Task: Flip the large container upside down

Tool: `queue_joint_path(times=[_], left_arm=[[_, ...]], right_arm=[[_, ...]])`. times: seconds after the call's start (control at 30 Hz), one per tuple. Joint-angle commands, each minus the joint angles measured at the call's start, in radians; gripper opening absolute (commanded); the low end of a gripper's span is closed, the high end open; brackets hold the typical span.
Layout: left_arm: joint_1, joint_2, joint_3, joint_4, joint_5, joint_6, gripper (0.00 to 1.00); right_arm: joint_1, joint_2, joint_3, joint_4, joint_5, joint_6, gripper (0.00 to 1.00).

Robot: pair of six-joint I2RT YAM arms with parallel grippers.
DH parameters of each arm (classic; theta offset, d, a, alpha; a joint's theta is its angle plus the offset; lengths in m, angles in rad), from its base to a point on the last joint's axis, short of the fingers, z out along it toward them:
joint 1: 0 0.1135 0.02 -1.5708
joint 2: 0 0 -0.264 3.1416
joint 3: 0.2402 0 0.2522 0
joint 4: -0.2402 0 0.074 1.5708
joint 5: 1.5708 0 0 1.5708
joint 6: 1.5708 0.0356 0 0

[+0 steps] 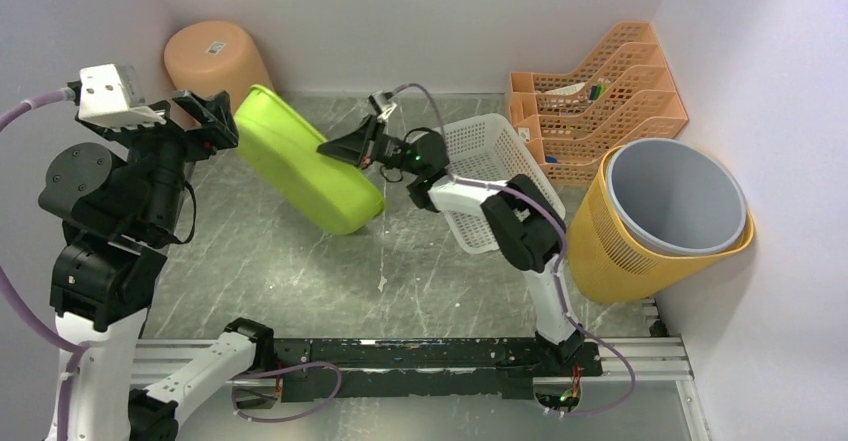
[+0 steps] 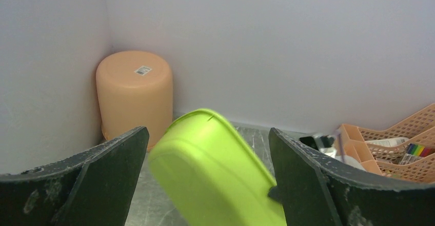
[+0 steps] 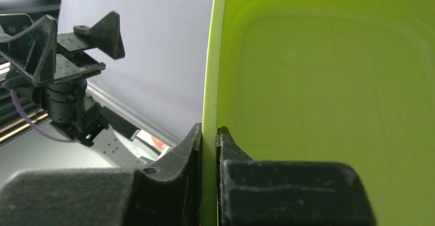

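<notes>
The large container is a lime-green tub [image 1: 300, 161], tilted steeply on its long side. Its lower end rests on the table and its upper end is raised toward the back left. My right gripper [image 1: 335, 148] is shut on the tub's rim. In the right wrist view the thin green rim sits clamped between the two black fingers of the right gripper [image 3: 209, 131], with the tub's inside [image 3: 328, 82] to the right. My left gripper [image 1: 215, 121] stands open at the raised end. Seen from the left wrist, the tub's underside [image 2: 215, 175] lies between the spread fingers of the left gripper [image 2: 208, 131], not touching them.
A peach bucket [image 1: 215, 56] stands upside down in the back left corner. A white mesh basket [image 1: 490, 161] lies under my right arm. Orange file trays [image 1: 600, 91] line the back right. A yellow mesh bin holding a grey bin [image 1: 660, 221] leans by the right wall.
</notes>
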State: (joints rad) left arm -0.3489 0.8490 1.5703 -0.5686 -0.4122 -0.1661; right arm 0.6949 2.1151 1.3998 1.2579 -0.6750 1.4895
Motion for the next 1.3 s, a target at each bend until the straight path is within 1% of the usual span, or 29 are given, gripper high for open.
queue_joint_path(times=[0.0,0.1,0.2,0.3,0.4,0.57,0.7,0.93,1.07,1.27], left_arm=[[-0.001,0.012,0.053,-0.017,0.019,0.028,0.99],[-0.001,0.009,0.046,-0.016,0.022,0.024,0.99],[-0.001,0.006,0.038,-0.016,0.024,0.022,0.99],[-0.001,0.007,0.037,-0.02,0.02,0.025,0.99],[-0.001,0.007,0.037,-0.024,0.024,0.025,0.99],[-0.001,-0.004,0.014,-0.018,0.021,0.021,0.99],[-0.001,-0.013,-0.006,-0.011,0.021,0.014,0.99],[-0.001,-0.013,-0.021,-0.002,0.027,0.011,0.99],[-0.001,-0.014,-0.027,-0.004,0.026,0.009,0.98],[-0.001,-0.016,-0.032,-0.004,0.024,0.011,0.99]], right_arm=[[0.071,0.064,0.075,0.173,0.117,0.144,0.0],[0.088,0.114,0.068,0.176,0.176,0.185,0.0],[0.085,0.158,0.019,0.207,0.226,0.225,0.0],[0.071,0.168,-0.043,0.207,0.246,0.209,0.0],[0.026,0.14,-0.112,0.149,0.263,0.124,0.0],[-0.06,0.099,-0.178,0.008,0.249,-0.015,0.0],[-0.094,0.059,-0.21,-0.145,0.25,-0.139,0.0],[-0.104,-0.008,-0.247,-0.296,0.272,-0.272,0.0],[-0.105,-0.014,-0.244,-0.348,0.282,-0.311,0.0],[-0.098,-0.033,-0.242,-0.503,0.309,-0.408,0.0]])
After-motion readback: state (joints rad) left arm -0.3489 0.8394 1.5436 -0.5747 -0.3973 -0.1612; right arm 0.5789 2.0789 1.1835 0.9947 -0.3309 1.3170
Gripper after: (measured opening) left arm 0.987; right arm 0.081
